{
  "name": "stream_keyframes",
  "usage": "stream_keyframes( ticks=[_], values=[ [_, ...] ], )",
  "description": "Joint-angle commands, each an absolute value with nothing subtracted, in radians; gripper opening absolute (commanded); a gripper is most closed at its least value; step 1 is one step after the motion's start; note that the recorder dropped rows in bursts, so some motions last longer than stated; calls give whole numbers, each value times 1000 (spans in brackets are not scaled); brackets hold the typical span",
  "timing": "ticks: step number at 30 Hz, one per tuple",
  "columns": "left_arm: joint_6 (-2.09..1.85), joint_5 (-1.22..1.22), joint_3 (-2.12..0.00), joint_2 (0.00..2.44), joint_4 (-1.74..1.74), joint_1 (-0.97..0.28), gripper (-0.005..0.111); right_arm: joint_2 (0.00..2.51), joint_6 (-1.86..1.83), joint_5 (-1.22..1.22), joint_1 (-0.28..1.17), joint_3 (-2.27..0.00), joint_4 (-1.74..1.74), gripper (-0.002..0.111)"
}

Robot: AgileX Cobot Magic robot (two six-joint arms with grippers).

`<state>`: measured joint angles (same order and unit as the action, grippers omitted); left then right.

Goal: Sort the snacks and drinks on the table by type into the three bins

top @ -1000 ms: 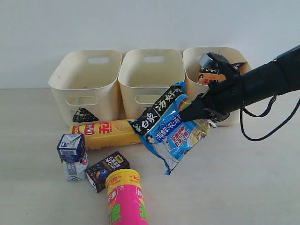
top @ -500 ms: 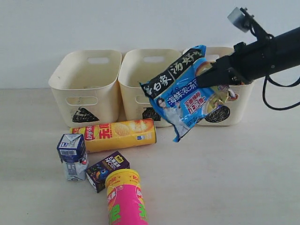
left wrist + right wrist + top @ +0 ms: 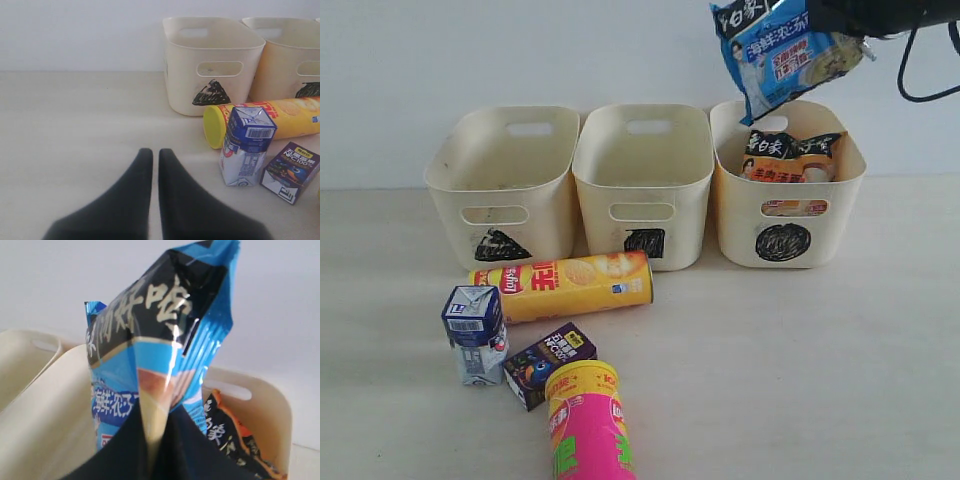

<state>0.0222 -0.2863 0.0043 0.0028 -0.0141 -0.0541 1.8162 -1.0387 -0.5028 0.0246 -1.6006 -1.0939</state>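
My right gripper is shut on the blue noodle packet, which hangs high above the circle bin. In the right wrist view the fingers pinch the packet at its edge, gripper. The orange noodle packet lies inside that bin. The yellow-orange chip tube, the blue-and-white carton, the purple box and the pink tube rest on the table. My left gripper is shut on nothing, low over the table, left of the carton.
The triangle bin and the square bin stand left of the circle bin, and nothing shows inside them. A white wall rises behind the bins. The right arm's black cable hangs at the top right.
The right gripper has carried the blue packet up and to the right, from in front of the bins to above the circle bin. The items on the table have not moved.
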Motion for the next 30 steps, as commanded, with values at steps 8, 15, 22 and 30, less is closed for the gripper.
stream_keyframes(
  ticks=[8,15,22,30],
  values=[
    [29,-284,0,0,-9,-51,4,2023,-1020,-366,20,-1743,-1103,0],
    [29,-284,0,0,-9,-51,4,2121,-999,-385,20,-1787,-1114,1],
    [29,-284,0,0,-9,-51,4,2143,-995,-389,20,-1787,-1117,39],
    [29,-284,0,0,-9,-51,4,2141,-997,-414,20,-1787,-1117,74]
  ],
)
